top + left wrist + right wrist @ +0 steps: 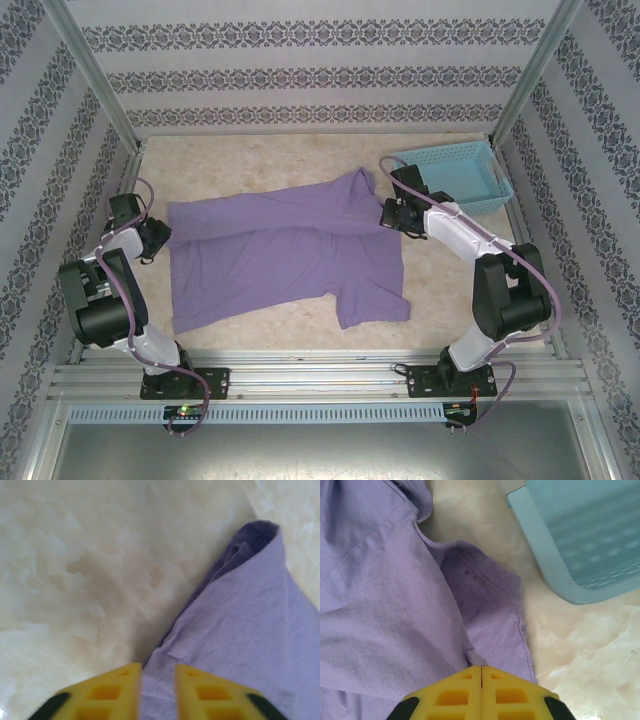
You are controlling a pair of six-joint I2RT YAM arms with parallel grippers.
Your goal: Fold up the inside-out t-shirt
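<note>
Parted left jaws over t-shirt point(250, 630) edge; right jaws pinching cloth, basket point(580, 540) just beside.

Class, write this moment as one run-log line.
t-shirt: partly folded | left gripper: open at its edge | right gripper: shut on t-shirt

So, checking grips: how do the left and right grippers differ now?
Left gripper: jaws apart, shirt showing in the gap. Right gripper: jaws pressed together, a pucker of shirt at their tips. The left is at one end of the shirt; the right at the other, near the basket. Both have yellow jaws, low over the shirt.
</note>
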